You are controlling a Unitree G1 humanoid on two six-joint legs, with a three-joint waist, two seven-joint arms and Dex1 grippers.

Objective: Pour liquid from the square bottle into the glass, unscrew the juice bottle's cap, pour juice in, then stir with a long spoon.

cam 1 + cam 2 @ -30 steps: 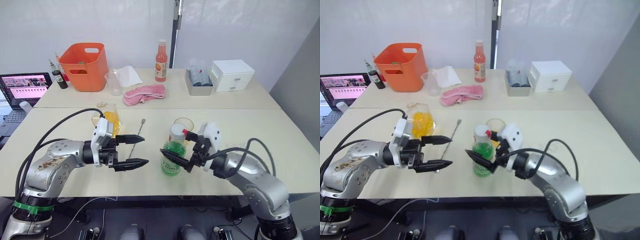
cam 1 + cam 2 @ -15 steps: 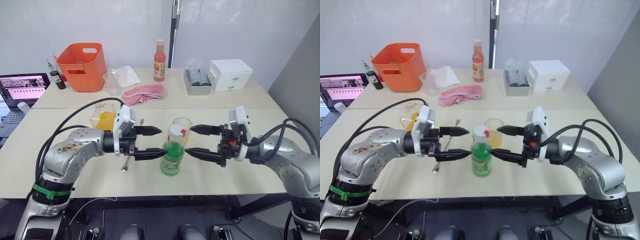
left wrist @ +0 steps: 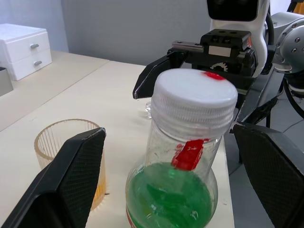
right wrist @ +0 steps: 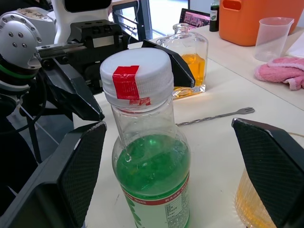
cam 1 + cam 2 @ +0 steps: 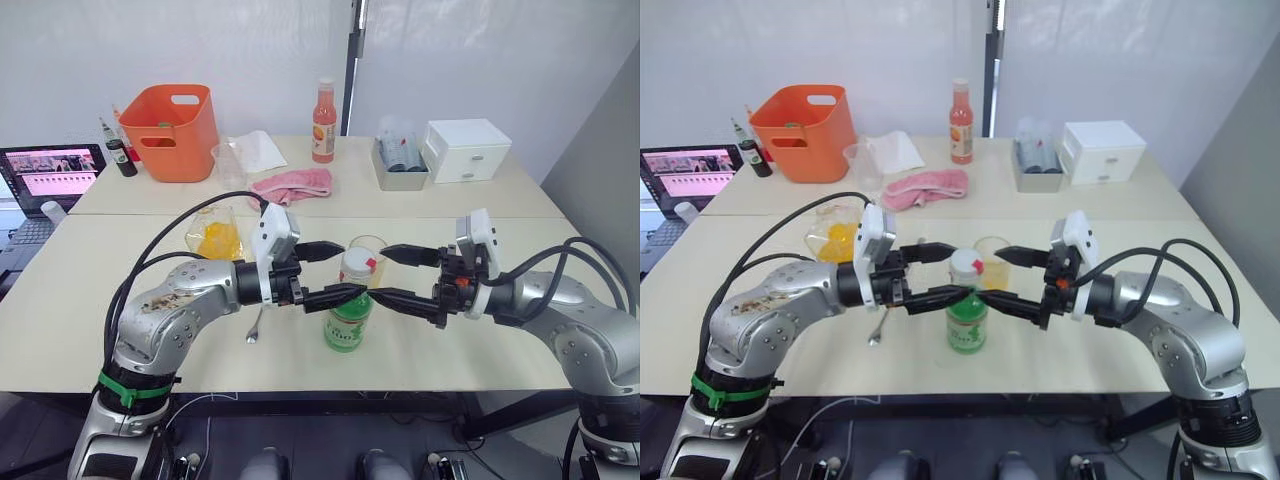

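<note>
- Now: juice bottle upright at table centre, cap on, red tab facing the right side.
- Flanked by 2 spread tools: left gripper from 9 o'clock, right gripper from 3 o'clock, both released, grasping nothing, fingertips level with neck and cap.
- Just behind the bottle at 12 o'clock: glass holding some yellow-orange liquid.
- At 10 o'clock: square bottle; near it, long spoon flat on the table.
- Likely step: steadying the body with 1 tool, twisting the cap with the other.
- Risk 1: 2 sets of fingertips meeting around 1 narrow neck; clash or a sideways shove probably enough to topple the tall, slim bottle.
- Risk 2: push toward 12 o'clock likely to knock the glass and spill what is poured.
- Risk 3: clamp too high on the cap rim, slipping off smooth plastic.
- Risk 4: body held too loosely, whole bottle spinning with the cap instead of unscrewing.
</note>
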